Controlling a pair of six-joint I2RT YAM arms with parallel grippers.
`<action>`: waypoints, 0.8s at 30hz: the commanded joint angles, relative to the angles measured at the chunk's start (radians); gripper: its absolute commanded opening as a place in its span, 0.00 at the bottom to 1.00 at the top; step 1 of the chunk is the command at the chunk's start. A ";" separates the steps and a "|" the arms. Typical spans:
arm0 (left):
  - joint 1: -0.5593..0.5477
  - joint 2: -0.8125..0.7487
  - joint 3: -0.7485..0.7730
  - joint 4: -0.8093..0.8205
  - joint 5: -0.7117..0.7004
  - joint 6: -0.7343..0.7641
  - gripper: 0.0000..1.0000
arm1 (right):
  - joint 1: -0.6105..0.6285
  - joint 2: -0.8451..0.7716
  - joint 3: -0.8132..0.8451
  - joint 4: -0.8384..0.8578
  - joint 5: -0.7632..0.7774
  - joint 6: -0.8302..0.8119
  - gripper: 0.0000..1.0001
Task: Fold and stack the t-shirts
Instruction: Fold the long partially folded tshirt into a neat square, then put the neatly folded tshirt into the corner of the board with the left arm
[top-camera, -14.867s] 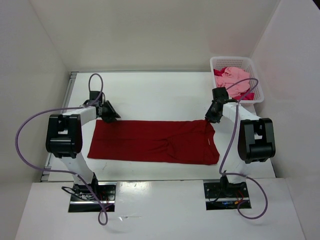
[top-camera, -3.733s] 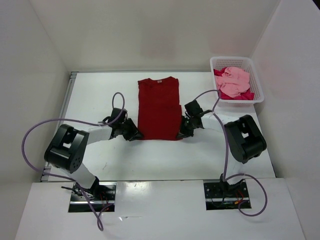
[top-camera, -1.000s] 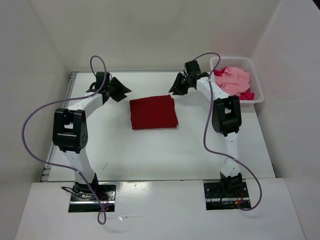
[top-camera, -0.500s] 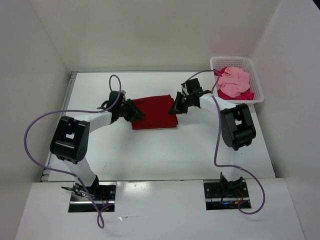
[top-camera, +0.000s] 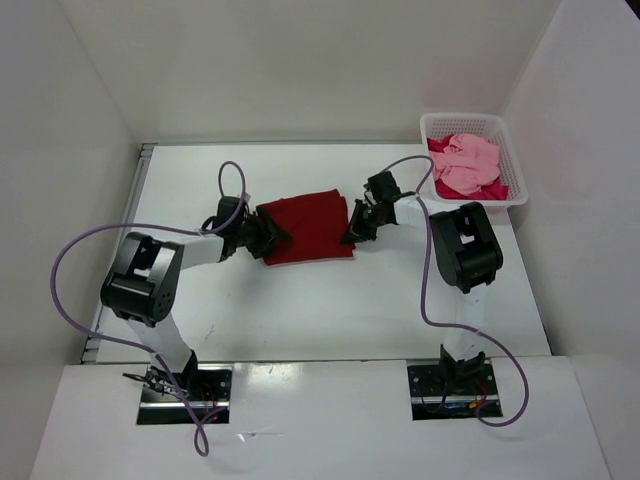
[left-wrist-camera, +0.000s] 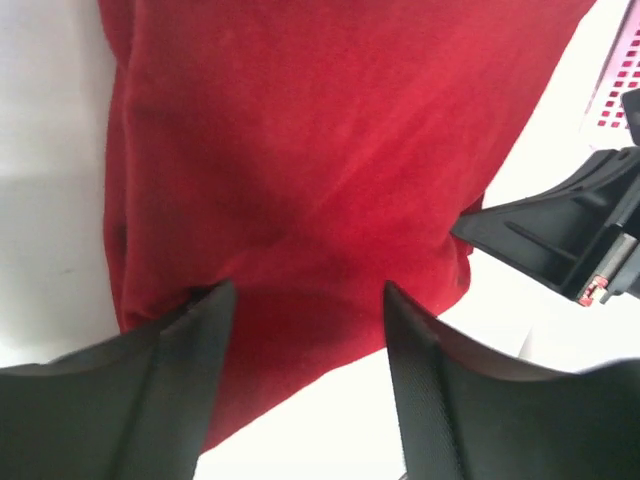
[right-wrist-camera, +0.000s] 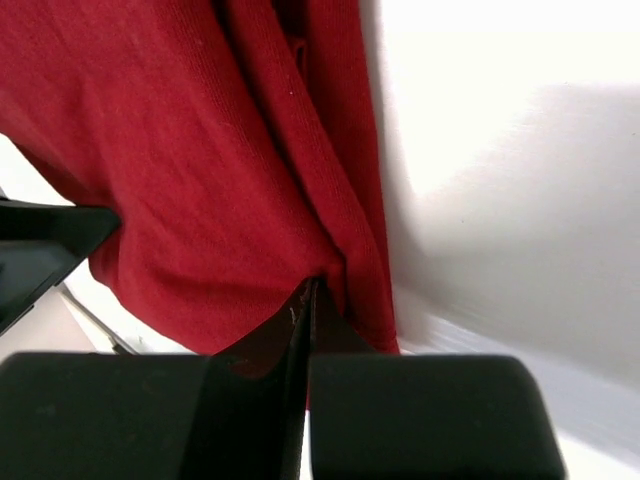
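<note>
Dark red shirt (top-camera: 305, 228): folded into a compact, roughly square packet, lying flat in the far half of the worktop (top-camera: 300, 310), about midway between its left and right edges and turned slightly askew.
Left gripper (top-camera: 268, 238): down at the packet's left edge; its fingers (left-wrist-camera: 190, 380) stand apart, released, with a corner of the red cloth lying in the gap between them.
Right gripper (top-camera: 352, 228): down at the packet's right edge; its fingers (right-wrist-camera: 400, 420) are clenched together, pinching a fold of the dark red shirt at their tips.
Light pink shirt (top-camera: 468, 160): crumpled in the basket (top-camera: 430, 125), lying uppermost.
Crimson-magenta shirt (top-camera: 492, 190): bunched under the pink one, showing at the basket's near side.
Basket: white mesh, at the far right corner of the worktop, well apart from the folded packet.
</note>
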 joint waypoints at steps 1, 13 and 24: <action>0.005 -0.032 -0.055 -0.041 -0.092 0.076 0.71 | -0.001 0.002 -0.019 0.009 0.070 -0.015 0.00; 0.072 -0.226 -0.014 -0.159 -0.176 0.141 0.85 | -0.001 -0.139 0.003 -0.059 0.012 -0.026 0.28; 0.072 0.150 0.150 -0.090 -0.038 0.184 0.70 | -0.001 -0.327 0.012 -0.102 -0.022 -0.044 0.43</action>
